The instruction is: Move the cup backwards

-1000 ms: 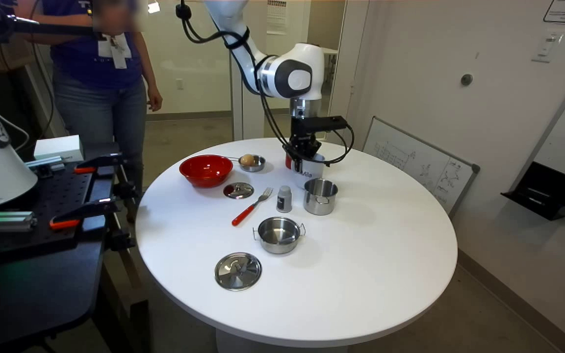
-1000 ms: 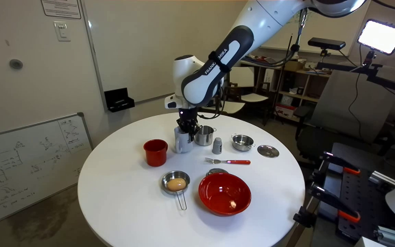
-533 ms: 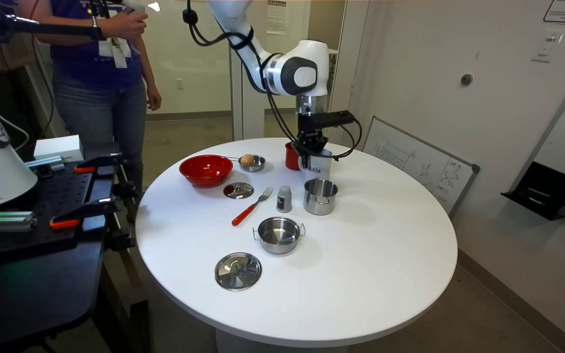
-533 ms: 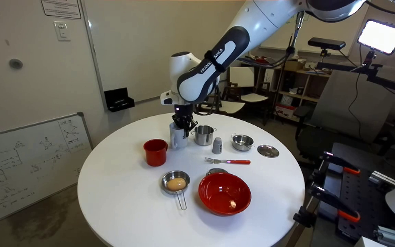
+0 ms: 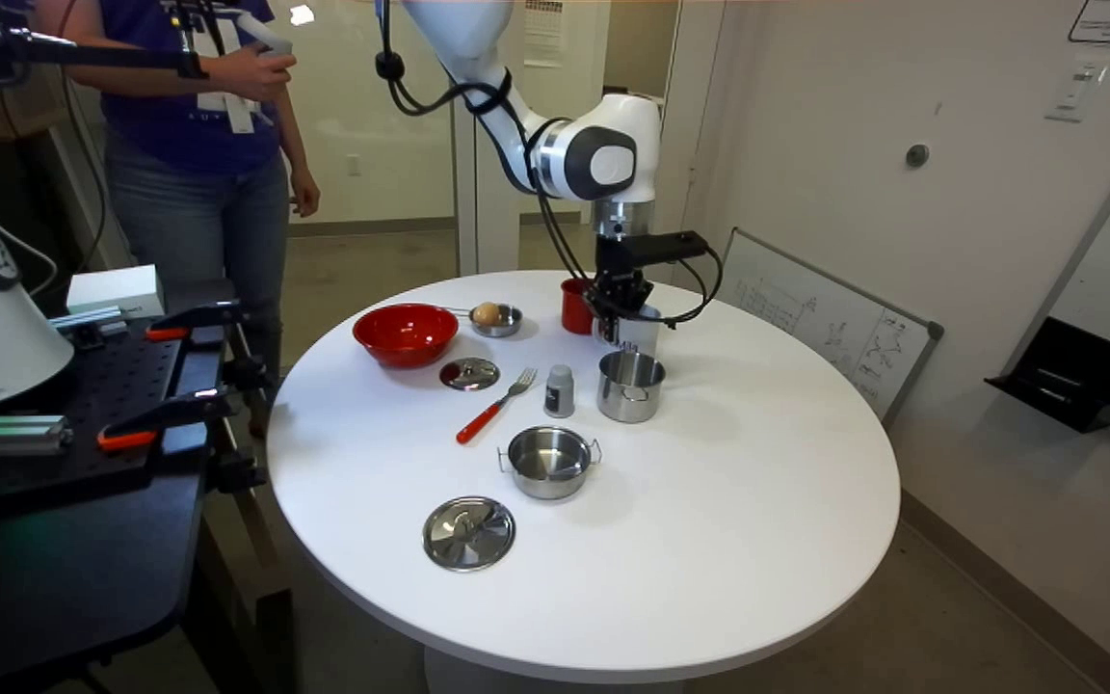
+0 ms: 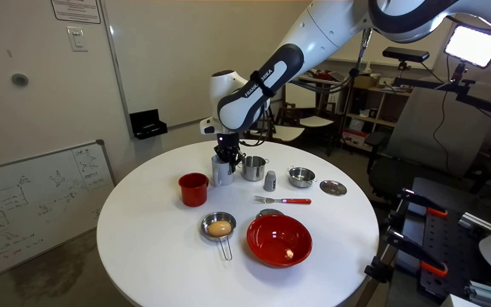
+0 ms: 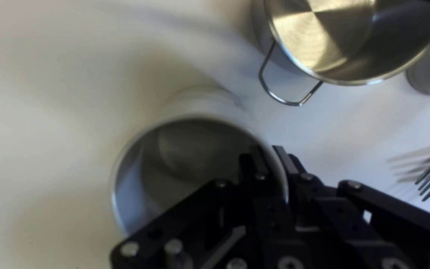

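The cup is a pale grey mug with a side handle. It stands upright beside the steel pot in both exterior views point(image 5: 642, 334) point(image 6: 223, 175). In the wrist view I look down into the cup point(image 7: 134, 190). My gripper point(image 7: 268, 153) straddles the cup's rim, one finger inside and one outside, closed on the wall. It also shows above the cup in both exterior views point(image 5: 630, 306) point(image 6: 230, 164). The cup's base is partly hidden by the pot in an exterior view. I cannot tell whether it touches the table.
The steel pot point(image 5: 630, 400) is close to the cup. The red cup point(image 6: 193, 192) stands on the handle side. A grey shaker point(image 6: 270, 182), a fork point(image 6: 284, 200), a small pan with an egg point(image 6: 219, 229) and a red bowl point(image 6: 278, 243) share the round table point(image 6: 156, 256).
My gripper has moved the cup slightly away from the shaker and bowl side, behind the pot. In the last half second the arm and cup have come down somewhat.
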### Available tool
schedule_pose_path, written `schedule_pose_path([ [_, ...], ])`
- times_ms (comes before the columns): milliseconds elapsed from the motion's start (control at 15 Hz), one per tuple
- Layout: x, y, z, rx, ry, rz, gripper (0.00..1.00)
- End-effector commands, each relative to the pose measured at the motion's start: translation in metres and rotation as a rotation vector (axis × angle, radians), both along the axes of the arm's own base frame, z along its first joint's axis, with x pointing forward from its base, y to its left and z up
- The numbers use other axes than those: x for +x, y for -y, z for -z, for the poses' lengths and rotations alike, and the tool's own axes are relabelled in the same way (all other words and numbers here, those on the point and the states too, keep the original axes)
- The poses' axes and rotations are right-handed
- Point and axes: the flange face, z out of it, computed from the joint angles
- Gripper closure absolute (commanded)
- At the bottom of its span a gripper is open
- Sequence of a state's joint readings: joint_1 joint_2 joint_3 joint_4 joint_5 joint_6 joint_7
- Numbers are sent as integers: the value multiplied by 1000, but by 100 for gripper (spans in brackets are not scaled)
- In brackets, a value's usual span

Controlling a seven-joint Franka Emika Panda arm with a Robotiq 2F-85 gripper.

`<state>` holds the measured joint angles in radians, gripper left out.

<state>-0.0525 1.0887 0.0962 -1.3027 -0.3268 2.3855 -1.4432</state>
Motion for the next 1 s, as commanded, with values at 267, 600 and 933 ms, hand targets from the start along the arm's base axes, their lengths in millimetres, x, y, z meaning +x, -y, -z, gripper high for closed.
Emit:
schedule_pose_path([
  [267, 12, 4, 9, 28, -33, -13, 59],
  [600, 15, 4, 18, 21, -18, -15, 23],
  [933, 19, 8, 22, -1, -6, -12, 0],
])
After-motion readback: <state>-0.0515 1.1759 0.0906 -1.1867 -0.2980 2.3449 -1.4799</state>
